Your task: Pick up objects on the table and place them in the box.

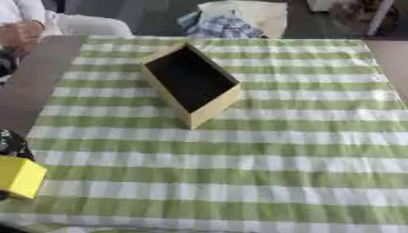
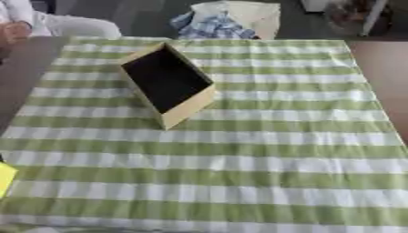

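We see a table (image 1: pixel 32 86) covered by a green-and-white striped cloth (image 1: pixel 263 154). On the cloth, toward eleven o'clock from its centre, stands an open box (image 1: pixel 191 119) with pale wooden walls and a dark interior; it sits askew to the stripes, one corner pointing toward six o'clock and the opposite corner toward twelve.

At the nine o'clock edge of the left eye view, low down, we find a yellow block (image 1: pixel 20 176), with one face bright and the lower face shaded. It lies well apart from the box, at about seven o'clock from it. In the right eye view only a sliver of it shows at the edge.

Just above the block, at its eleven o'clock, a dark mechanical form enters from the view's left side; we take it for the left hand (image 1: pixel 11 144). It sits close against the block, but we cannot tell whether its fingers are curled round the block, clenched or released, since most of it lies outside the view. The right hand appears in neither view.
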You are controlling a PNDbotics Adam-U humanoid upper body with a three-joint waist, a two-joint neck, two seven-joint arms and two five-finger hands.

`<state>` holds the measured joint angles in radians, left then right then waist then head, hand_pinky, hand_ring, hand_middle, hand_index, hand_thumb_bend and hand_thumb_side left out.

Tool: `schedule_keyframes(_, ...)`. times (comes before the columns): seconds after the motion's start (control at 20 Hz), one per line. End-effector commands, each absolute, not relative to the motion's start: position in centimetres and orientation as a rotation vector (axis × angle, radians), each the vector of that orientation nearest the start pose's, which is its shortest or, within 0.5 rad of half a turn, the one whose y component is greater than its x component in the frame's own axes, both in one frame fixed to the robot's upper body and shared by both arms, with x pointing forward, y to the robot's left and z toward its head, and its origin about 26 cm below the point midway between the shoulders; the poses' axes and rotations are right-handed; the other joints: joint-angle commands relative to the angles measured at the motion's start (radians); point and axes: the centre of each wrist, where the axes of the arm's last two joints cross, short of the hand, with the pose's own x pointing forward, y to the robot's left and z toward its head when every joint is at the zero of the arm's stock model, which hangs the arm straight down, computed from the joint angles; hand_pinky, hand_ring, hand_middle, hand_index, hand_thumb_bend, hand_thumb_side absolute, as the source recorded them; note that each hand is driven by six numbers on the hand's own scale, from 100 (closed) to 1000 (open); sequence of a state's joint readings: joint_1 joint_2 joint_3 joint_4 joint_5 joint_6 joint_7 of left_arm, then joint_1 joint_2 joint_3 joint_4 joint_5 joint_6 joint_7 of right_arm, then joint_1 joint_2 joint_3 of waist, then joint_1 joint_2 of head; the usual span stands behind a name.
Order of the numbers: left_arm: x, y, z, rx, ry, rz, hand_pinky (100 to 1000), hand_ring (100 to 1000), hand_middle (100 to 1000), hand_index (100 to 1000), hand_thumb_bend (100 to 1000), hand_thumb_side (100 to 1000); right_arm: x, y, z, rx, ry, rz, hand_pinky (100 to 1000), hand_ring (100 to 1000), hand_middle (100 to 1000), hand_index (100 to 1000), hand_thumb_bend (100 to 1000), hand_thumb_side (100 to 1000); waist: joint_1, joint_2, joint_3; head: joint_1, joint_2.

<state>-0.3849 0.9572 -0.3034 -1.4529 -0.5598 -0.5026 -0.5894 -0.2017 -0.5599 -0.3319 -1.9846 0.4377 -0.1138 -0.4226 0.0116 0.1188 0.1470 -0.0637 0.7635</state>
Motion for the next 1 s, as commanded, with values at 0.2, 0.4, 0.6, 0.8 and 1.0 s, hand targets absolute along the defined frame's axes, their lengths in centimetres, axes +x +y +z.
schedule_keyframes(0.2,36.1,37.5,21.4,0.648,-1.244,-2.102,279,296,417,496,341,100,26.9,-37.8,24.6,1.777,3.053,-0.244,646,717,742,812,100,835,0.008,-0.014,-0.010,0.012,0.006)
schedule_keyframes(0.4,37.6,34.8,24.3,0.670,-1.321,-2.145,282,297,417,498,338,100,26.9,-37.7,24.7,1.765,3.057,-0.255,646,716,742,812,100,835,0.012,-0.014,-0.020,0.020,0.006)
schedule_keyframes(0.6,39.4,32.0,27.0,0.673,-1.397,-2.173,280,294,415,497,335,100,27.0,-37.6,24.8,1.751,3.062,-0.262,645,716,741,812,100,837,0.015,-0.011,-0.031,0.029,0.006)
schedule_keyframes(0.8,41.3,29.4,29.0,0.674,-1.449,-2.204,280,292,412,493,358,100,27.1,-37.5,25.0,1.739,3.065,-0.270,645,715,741,812,100,837,0.017,-0.005,-0.040,0.038,0.006)
schedule_keyframes(1.0,42.7,26.9,30.9,0.690,-1.516,-2.224,277,287,409,490,307,125,27.1,-37.4,25.1,1.722,3.070,-0.273,644,714,740,812,100,835,0.020,0.002,-0.048,0.048,0.006)
